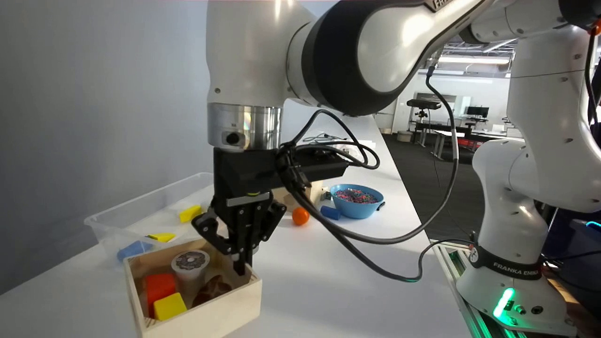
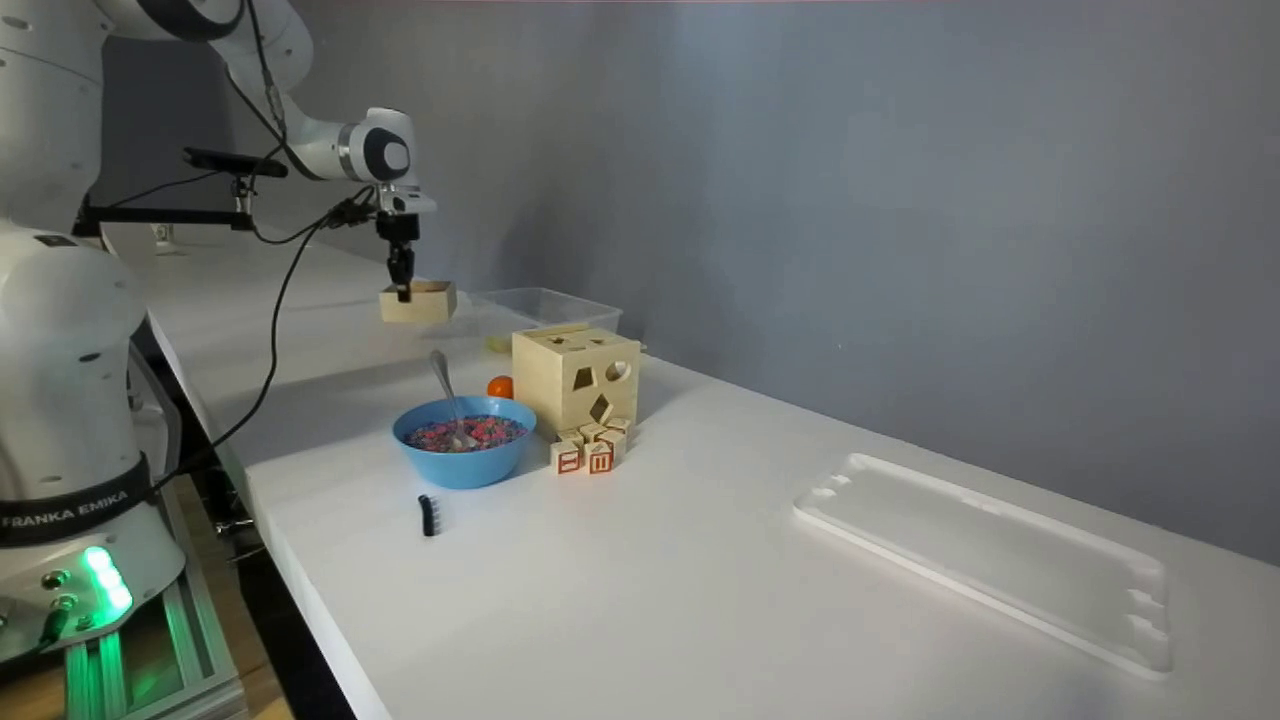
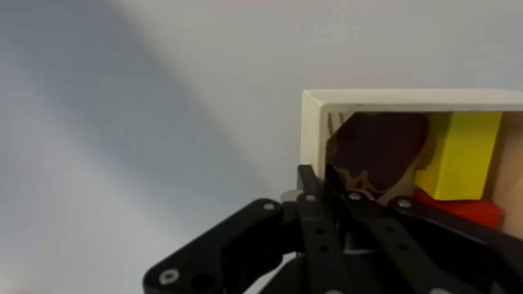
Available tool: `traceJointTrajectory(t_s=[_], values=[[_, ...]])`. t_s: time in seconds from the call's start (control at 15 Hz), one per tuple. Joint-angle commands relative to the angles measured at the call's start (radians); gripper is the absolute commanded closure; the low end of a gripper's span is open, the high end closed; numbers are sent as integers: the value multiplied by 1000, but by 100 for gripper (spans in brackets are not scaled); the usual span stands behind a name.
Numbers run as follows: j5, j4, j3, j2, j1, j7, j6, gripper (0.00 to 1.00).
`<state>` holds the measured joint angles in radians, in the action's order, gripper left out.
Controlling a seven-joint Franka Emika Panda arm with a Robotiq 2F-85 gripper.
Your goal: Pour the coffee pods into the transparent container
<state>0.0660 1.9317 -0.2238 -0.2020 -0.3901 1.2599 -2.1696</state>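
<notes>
Our gripper (image 3: 319, 170) pinches a wall of the wooden box (image 1: 220, 313): in the wrist view, right of center, its dark fingertips (image 3: 306, 174) press on that wall from both faces, one outside the box, one within. We look into the box at lower left in an exterior view, and it holds the white pod (image 1: 190, 267) with a printed lid, the brown piece (image 1: 211, 288) beside it, the red block (image 1: 158, 284) at left and the yellow block (image 1: 170, 307) by the near wall.

Behind the box, toward the left edge, stands the clear container (image 1: 150, 203); a yellow bar (image 1: 190, 213), a yellow wedge (image 1: 161, 237) and a blue piece (image 1: 134, 249) show within or through its walls, and we cannot tell whether all lie inside.

Farther out, in both exterior views, we find the orange ball (image 1: 300, 216) and the blue bowl (image 2: 470, 467) of pink and blue bits (image 2: 437, 436). Left of center in an exterior view, a utensil (image 2: 445, 378) leans in the bowl, and the wooden cube (image 2: 550, 385) with shaped holes stands just beside it. Small blocks (image 2: 599, 457) with red marks sit at the cube's foot, and at lower right we see a rimmed panel (image 2: 985, 540) flat on the table (image 2: 640, 600).
</notes>
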Motion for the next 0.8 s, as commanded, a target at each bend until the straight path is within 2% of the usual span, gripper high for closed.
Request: traceJointTrajectory(t_s=[0.0, 0.47, 0.73], values=[[-24, -9, -13, 44, 17, -50, 74, 98], [-88, 11, -8, 151, 57, -136, 205, 98], [-203, 83, 14, 235, 116, -177, 158, 98]])
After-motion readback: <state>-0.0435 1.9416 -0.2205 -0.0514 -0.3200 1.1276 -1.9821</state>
